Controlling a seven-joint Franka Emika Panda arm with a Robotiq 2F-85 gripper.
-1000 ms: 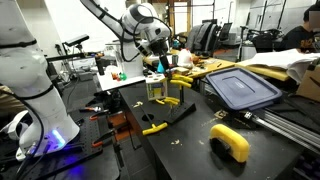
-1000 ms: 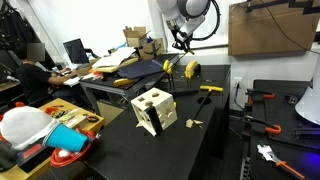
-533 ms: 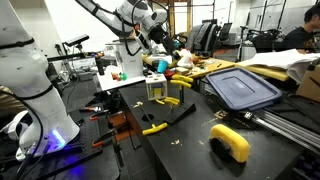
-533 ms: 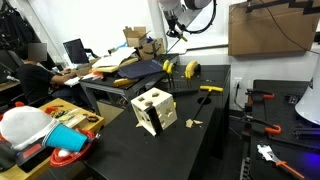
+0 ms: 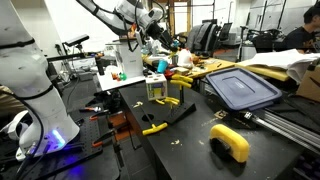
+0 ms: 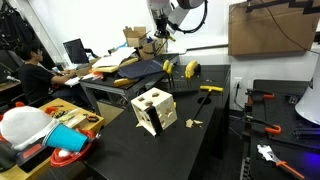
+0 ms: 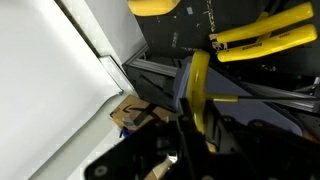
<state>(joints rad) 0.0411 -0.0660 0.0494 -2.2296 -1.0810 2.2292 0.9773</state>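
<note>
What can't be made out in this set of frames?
- Wrist view: the gripper is dark and blurred at the bottom, so it is unclear where its fingers meet the yellow piece.
- Exterior view 1: the gripper is too small and far away to show the jaws or the yellow piece.
- Wrist view: the yellow tool is cut off by the right edge.
- Exterior view: the block hides its own far faces.

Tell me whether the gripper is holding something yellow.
Yes, in the wrist view a thin yellow piece stands edge-on, clamped between the fingers of the gripper.
</note>
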